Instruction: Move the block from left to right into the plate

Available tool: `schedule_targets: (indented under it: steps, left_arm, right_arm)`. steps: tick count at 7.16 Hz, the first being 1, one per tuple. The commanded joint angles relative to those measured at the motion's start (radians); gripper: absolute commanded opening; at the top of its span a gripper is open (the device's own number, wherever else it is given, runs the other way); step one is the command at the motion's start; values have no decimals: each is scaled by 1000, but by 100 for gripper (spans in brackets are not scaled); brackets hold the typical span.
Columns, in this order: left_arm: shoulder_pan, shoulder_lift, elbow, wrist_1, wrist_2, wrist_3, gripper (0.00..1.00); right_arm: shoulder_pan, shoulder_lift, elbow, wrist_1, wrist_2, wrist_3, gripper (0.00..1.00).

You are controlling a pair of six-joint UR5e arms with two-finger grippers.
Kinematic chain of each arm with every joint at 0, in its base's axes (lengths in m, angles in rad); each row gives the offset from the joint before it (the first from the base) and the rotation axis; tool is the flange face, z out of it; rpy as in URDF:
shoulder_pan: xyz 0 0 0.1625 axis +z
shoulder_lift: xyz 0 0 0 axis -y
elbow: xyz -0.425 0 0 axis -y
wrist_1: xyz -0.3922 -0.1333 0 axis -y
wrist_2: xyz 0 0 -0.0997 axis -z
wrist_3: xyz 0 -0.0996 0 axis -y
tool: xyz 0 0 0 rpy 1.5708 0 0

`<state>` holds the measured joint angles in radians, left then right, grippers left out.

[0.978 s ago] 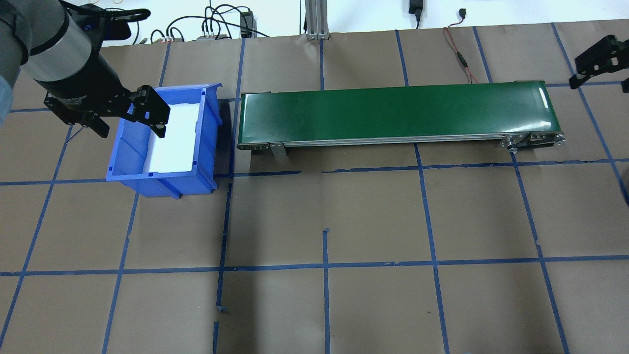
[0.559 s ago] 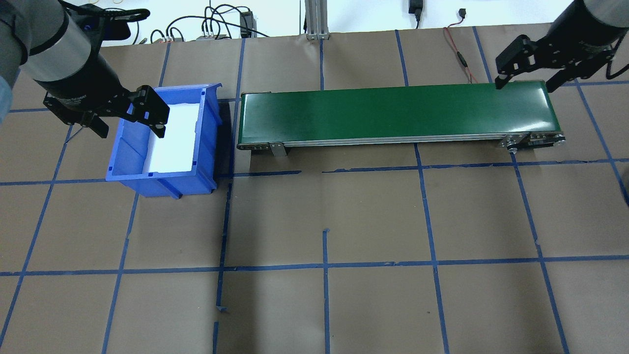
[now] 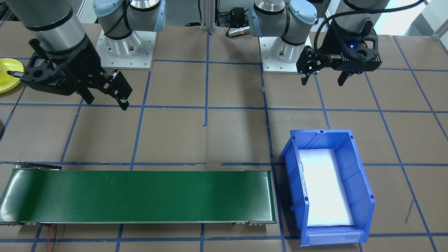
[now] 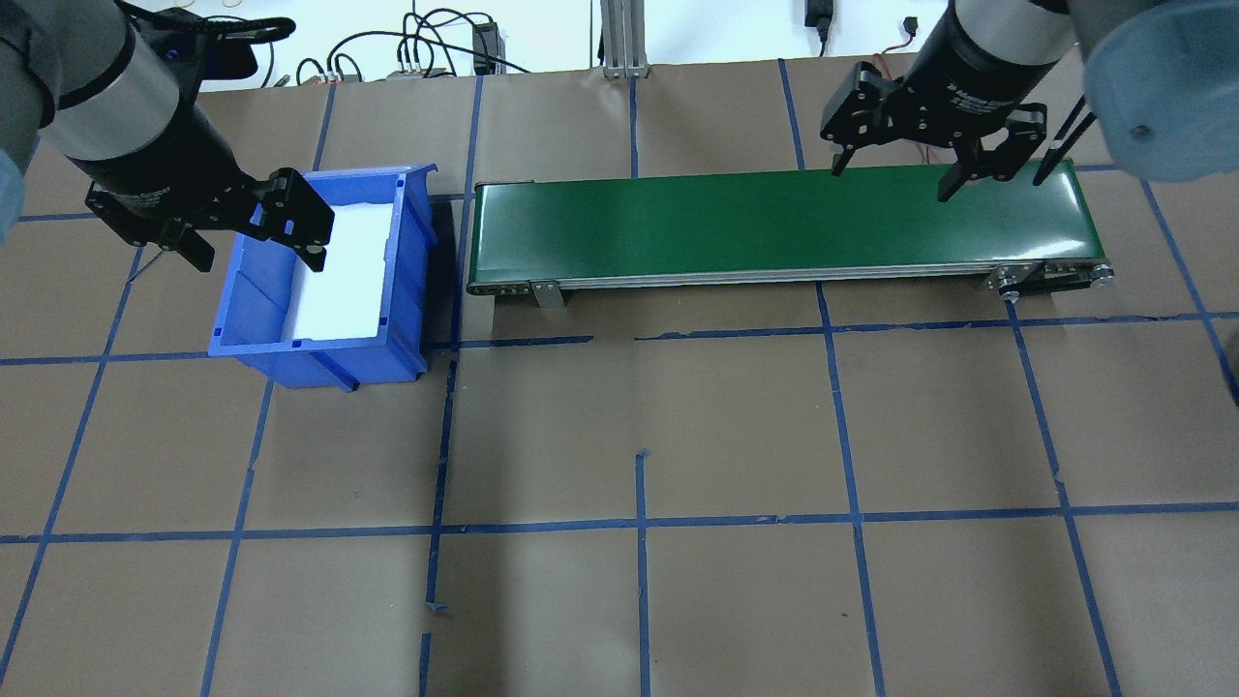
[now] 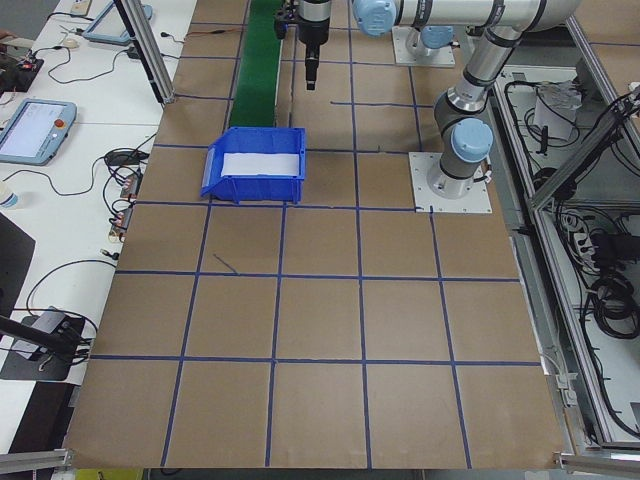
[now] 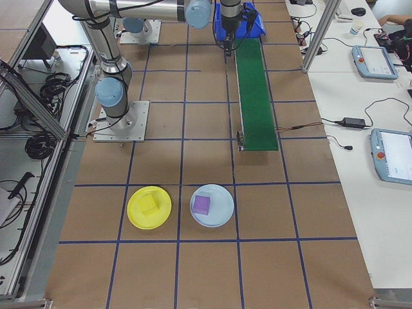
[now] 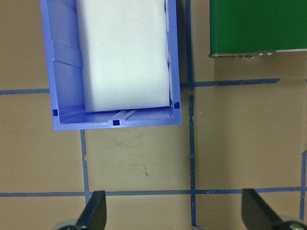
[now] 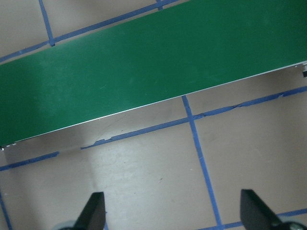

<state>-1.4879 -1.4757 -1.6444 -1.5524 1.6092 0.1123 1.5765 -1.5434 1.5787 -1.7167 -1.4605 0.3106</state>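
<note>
The yellow plate (image 6: 138,219) lies on the table beyond the belt's right end, with a yellow block (image 6: 149,203) resting on it. At the front-facing view's left edge, the same plate (image 3: 10,85) shows partly behind the right arm. My right gripper (image 4: 891,179) hangs open and empty high over bare table beside the green conveyor belt (image 4: 726,223); the front-facing view shows that gripper (image 3: 105,101) too. My left gripper (image 4: 259,254) hovers open and empty near the blue bin (image 4: 319,363), and its fingers (image 7: 93,213) frame bare table.
The bin holds only a white foam liner (image 3: 323,185). The belt (image 3: 140,196) carries nothing. A pale blue plate (image 6: 222,215) with a purple block (image 6: 202,205) lies beside the yellow plate. Cables run along the table's far edge (image 4: 426,39).
The right arm swung in from the right edge, leftward to a spot over bare table beside the belt. The left arm and the bin stayed put.
</note>
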Motion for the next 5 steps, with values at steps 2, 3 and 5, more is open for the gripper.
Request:
schedule_targets:
  steps: [2,3,5]
  left_arm:
    - [0,0,0,0,0,1,100]
    - [1,0,0,0,0,1,100]
    - [1,0,0,0,0,1,100]
  right_arm:
    - [59,22,-74,23,-56,111,100]
    - [59,23,-65,20,-50,114,100]
    - [57,25,-59,16,-47,117,100]
